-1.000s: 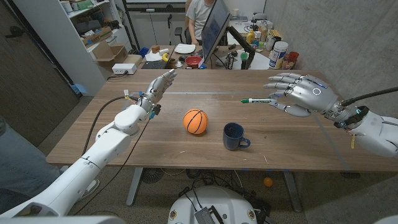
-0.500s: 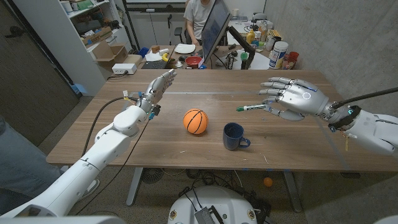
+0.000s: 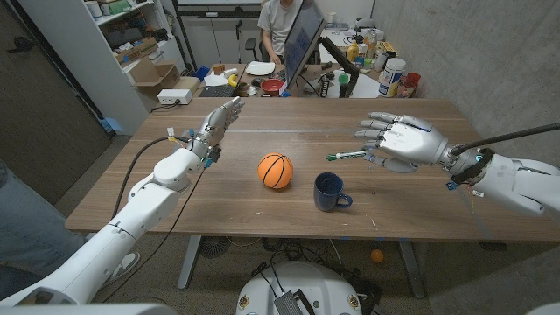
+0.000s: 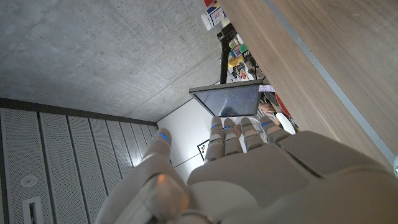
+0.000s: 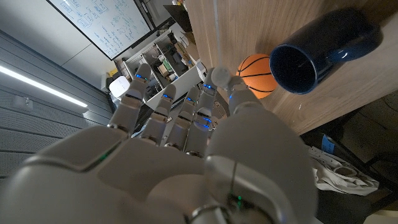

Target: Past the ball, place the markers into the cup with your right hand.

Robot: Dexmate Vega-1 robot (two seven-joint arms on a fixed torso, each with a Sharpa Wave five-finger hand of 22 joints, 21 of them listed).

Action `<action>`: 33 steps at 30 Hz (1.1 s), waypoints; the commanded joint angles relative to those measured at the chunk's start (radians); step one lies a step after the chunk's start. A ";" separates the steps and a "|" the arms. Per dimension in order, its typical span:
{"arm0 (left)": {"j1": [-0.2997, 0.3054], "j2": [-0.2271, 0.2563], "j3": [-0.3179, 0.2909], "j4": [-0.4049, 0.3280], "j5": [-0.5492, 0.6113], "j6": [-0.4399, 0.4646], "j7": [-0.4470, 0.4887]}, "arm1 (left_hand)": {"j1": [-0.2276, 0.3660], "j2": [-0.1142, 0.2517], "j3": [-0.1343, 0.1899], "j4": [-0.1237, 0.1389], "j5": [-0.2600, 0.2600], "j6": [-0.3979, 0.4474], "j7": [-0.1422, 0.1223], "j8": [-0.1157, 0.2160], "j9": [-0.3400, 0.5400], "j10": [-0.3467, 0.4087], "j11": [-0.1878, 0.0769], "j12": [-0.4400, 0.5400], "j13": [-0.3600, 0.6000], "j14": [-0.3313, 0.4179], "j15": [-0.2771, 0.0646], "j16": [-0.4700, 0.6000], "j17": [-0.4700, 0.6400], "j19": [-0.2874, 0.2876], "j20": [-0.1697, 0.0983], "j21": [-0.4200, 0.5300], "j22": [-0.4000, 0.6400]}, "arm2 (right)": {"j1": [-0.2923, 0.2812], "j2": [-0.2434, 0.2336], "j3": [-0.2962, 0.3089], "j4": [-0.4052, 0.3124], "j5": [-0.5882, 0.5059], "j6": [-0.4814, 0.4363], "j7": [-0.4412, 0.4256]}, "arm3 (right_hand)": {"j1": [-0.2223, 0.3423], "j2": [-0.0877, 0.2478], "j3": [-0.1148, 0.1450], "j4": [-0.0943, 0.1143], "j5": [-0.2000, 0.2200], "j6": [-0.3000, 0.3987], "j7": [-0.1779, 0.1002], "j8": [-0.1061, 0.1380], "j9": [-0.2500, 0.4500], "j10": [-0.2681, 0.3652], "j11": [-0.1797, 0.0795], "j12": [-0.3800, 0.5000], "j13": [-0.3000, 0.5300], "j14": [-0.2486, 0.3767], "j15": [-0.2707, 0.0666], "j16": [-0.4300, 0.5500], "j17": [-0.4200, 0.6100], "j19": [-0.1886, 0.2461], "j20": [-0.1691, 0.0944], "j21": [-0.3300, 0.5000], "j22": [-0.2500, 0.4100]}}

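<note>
1. The right hand (image 3: pixel 404 143) held a green-capped marker (image 3: pixel 347 156) pinched at its fingertips, the other fingers spread, above the table (image 3: pixel 262 210) at about 1 o'clock from the dark blue cup (image 3: pixel 330 191).
2. Nothing showed in the cup's dark interior in the right wrist view; judging by that, the drop itself remained to be done.
3. The orange ball (image 3: pixel 275 170) sat at the cup's 10 o'clock.
4. The left hand (image 3: pixel 220 123) was raised, fingers extended, holding nothing.

beyond my wooden table (image 3: pixel 219 206): a person (image 3: pixel 278 19) at a dark monitor (image 3: pixel 304 39), a red bowl (image 3: pixel 273 86), a white canister (image 3: pixel 392 76), shelving (image 3: pixel 131 39) with boxes.
</note>
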 commanded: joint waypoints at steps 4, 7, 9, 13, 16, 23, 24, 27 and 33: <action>0.003 0.028 -0.022 0.013 -0.015 -0.009 -0.026 | 0.007 0.000 0.001 0.002 0.001 0.009 0.004 0.005 0.004 -0.002 -0.005 0.001 0.003 -0.004 0.006 0.002 0.005 -0.011 -0.003 0.000 0.004 | -0.011 0.005 -0.004 -0.034 -0.006 0.013 0.023 | 0.001 0.013 0.009 -0.003 0.007 0.137 -0.137 0.015 0.003 0.005 -0.004 -0.002 0.002 0.005 -0.009 -0.001 0.005 -0.002 -0.002 0.001 0.000; 0.007 0.033 -0.026 0.007 -0.016 -0.008 -0.026 | 0.008 0.000 0.001 0.002 0.001 0.009 0.004 0.005 0.004 -0.004 -0.003 0.000 0.003 -0.004 0.006 0.002 0.005 -0.013 -0.003 0.000 0.004 | -0.007 -0.001 -0.010 -0.036 -0.011 0.022 0.020 | 0.001 0.014 0.009 -0.002 0.008 0.137 -0.137 0.015 0.003 0.006 -0.004 -0.002 0.002 0.004 -0.010 -0.002 0.006 -0.001 -0.003 0.001 0.000; 0.013 0.036 -0.029 0.000 -0.015 -0.009 -0.023 | 0.008 0.000 0.001 0.002 0.001 0.009 0.004 0.005 0.004 -0.004 -0.004 0.000 0.003 -0.004 0.006 0.002 0.005 -0.013 -0.003 0.000 0.005 | -0.004 -0.007 -0.018 -0.039 -0.025 0.023 0.021 | 0.001 0.014 0.010 -0.002 0.008 0.137 -0.138 0.015 0.003 0.005 -0.004 -0.002 0.002 0.005 -0.010 -0.002 0.006 -0.001 -0.003 0.002 0.000; 0.023 0.041 -0.035 -0.010 -0.013 -0.015 -0.022 | 0.008 0.000 0.001 0.002 0.001 0.009 0.004 0.005 0.004 -0.005 -0.003 0.000 0.003 -0.004 0.006 0.002 0.004 -0.016 -0.002 0.000 0.005 | 0.020 -0.029 -0.048 -0.043 -0.031 0.024 0.040 | 0.001 0.014 0.011 -0.003 0.009 0.136 -0.137 0.016 0.003 0.005 -0.003 -0.002 0.002 0.005 -0.011 -0.003 0.006 -0.001 -0.004 0.001 0.000; 0.031 0.046 -0.040 -0.019 -0.012 -0.020 -0.021 | 0.008 0.001 0.001 0.002 0.001 0.010 0.004 0.006 0.004 -0.005 -0.004 0.000 0.003 -0.005 0.005 0.002 0.004 -0.017 -0.002 0.000 0.005 | 0.035 -0.048 -0.063 -0.046 -0.034 0.028 0.051 | 0.001 0.013 0.012 -0.004 0.009 0.137 -0.137 0.016 0.003 0.004 -0.007 -0.003 0.002 0.005 -0.013 -0.004 0.005 -0.002 -0.003 0.002 0.000; 0.063 0.053 -0.055 -0.045 -0.009 -0.036 -0.012 | 0.008 0.001 0.001 0.002 0.001 0.009 0.005 0.005 0.004 -0.005 -0.004 0.000 0.003 -0.005 0.006 0.002 0.004 -0.020 -0.001 0.000 0.005 | 0.059 -0.081 -0.076 -0.044 -0.047 0.034 0.059 | 0.000 0.014 0.013 -0.004 0.010 0.137 -0.137 0.017 0.003 0.005 -0.007 -0.002 0.002 0.004 -0.017 -0.005 0.006 -0.007 -0.007 0.000 0.000; 0.069 0.055 -0.058 -0.050 -0.009 -0.038 -0.010 | 0.008 0.001 0.001 0.002 0.001 0.009 0.004 0.005 0.004 -0.004 -0.004 0.000 0.003 -0.005 0.006 0.002 0.004 -0.020 -0.001 0.000 0.005 | 0.060 -0.084 -0.077 -0.042 -0.050 0.035 0.057 | 0.000 0.014 0.014 -0.004 0.010 0.138 -0.137 0.017 0.002 0.005 -0.008 -0.003 0.003 0.003 -0.018 -0.005 0.006 -0.009 -0.007 0.000 0.000; 0.090 0.060 -0.069 -0.066 -0.008 -0.045 -0.003 | 0.008 0.001 0.001 0.002 0.001 0.009 0.004 0.005 0.004 -0.004 -0.002 0.001 0.003 -0.006 0.006 0.002 0.004 -0.022 -0.001 0.000 0.005 | 0.062 -0.089 -0.084 -0.034 -0.086 0.019 0.034 | -0.001 0.014 0.015 -0.004 0.011 0.137 -0.137 0.017 0.002 0.004 -0.013 -0.003 0.003 0.003 -0.018 -0.006 0.006 -0.014 -0.009 -0.002 0.000; 0.117 0.067 -0.084 -0.092 -0.003 -0.056 0.004 | 0.007 0.000 0.000 0.002 0.001 0.009 0.004 0.005 0.004 -0.004 -0.003 0.001 0.003 -0.006 0.006 0.002 0.004 -0.023 -0.001 0.000 0.005 | 0.086 -0.119 -0.117 -0.006 -0.095 -0.003 0.021 | 0.000 0.014 0.018 -0.006 0.012 0.140 -0.134 0.019 0.002 0.008 -0.020 -0.001 0.003 0.007 -0.024 -0.006 0.007 -0.016 -0.014 -0.001 0.000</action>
